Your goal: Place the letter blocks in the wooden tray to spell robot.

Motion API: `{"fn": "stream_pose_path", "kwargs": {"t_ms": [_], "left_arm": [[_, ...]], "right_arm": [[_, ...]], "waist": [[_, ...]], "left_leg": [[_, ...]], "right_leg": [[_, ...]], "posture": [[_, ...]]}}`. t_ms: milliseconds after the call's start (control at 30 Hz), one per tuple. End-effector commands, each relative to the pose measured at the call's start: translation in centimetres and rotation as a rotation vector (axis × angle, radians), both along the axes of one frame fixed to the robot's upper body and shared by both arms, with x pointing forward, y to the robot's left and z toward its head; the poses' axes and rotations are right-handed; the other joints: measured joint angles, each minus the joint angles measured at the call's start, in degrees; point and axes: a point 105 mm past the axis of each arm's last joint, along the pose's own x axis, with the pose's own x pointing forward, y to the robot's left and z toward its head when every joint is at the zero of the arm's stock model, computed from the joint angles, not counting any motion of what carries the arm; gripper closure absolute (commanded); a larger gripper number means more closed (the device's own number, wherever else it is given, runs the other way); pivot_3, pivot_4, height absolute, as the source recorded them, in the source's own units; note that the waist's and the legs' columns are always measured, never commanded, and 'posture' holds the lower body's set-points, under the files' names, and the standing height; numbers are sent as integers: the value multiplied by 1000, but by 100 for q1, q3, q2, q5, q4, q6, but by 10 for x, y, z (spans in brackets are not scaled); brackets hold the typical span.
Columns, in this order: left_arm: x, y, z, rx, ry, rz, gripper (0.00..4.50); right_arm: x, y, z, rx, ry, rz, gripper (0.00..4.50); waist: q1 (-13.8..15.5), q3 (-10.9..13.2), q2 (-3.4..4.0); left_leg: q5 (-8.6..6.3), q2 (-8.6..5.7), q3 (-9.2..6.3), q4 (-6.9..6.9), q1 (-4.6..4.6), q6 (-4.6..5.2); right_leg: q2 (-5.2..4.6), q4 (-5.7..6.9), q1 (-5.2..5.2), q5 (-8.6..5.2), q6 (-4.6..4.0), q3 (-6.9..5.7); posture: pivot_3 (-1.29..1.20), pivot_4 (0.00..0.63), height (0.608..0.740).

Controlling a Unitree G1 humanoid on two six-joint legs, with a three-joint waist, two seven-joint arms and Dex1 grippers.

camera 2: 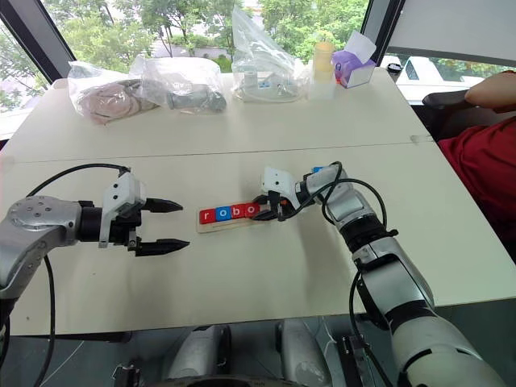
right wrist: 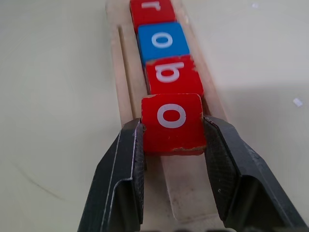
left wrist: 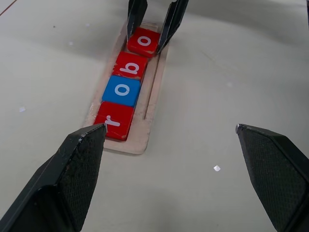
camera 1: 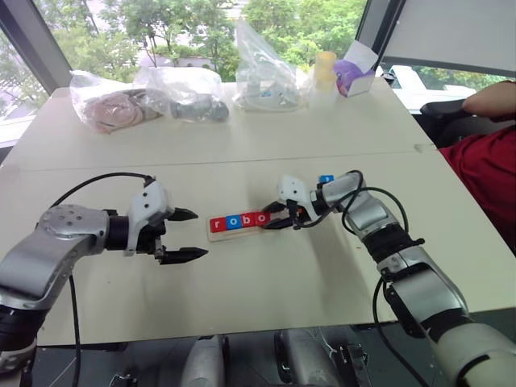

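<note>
Left gripper [camera 1: 187,235] open, right gripper [right wrist: 171,133] clamps red o block [right wrist: 171,122]; pale table [camera 1: 242,298], perhaps windows behind.

A blue block [camera 1: 326,178] behind the right arm is mostly hidden, its letter unreadable. The tray's [right wrist: 190,193] near end is covered by the fingers [right wrist: 120,183].

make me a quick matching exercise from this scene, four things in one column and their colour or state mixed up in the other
Things:
1. left tool
2. right tool
3. second tile in the wooden tray, an o
4. b tile

States or colours:
A. red, lying in the tray
B. shut on the red o tile
C. open, holding nothing
D. blue

Pairs: 1-C, 2-B, 3-D, 4-A
</note>
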Motion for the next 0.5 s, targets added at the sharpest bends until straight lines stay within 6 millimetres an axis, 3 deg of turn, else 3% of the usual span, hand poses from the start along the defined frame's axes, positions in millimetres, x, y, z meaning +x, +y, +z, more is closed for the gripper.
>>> {"fn": "stream_pose_path", "kwargs": {"t_ms": [33,333,500], "left_arm": [[-1,-1,11,-15,-44,-4,0],[1,-2,11,-17,-48,-5,0],[1,-3,12,-18,-51,-5,0]], "right_arm": [[5,5,11,7,-48,25,3329],[6,7,10,-3,-60,62,3329],[5,7,10,-1,-55,69,782]], "waist": [[0,0,0],[0,0,0],[1,0,0]], "left_leg": [[0,0,0,0,0,0],[0,0,-1,0,0,0],[0,0,-1,0,1,0]], "right_leg": [[0,0,0,0,0,0],[-1,0,0,0,0,0],[-1,0,0,0,0,0]], "posture": [[0,150,740],[0,150,740],[0,150,740]]}}
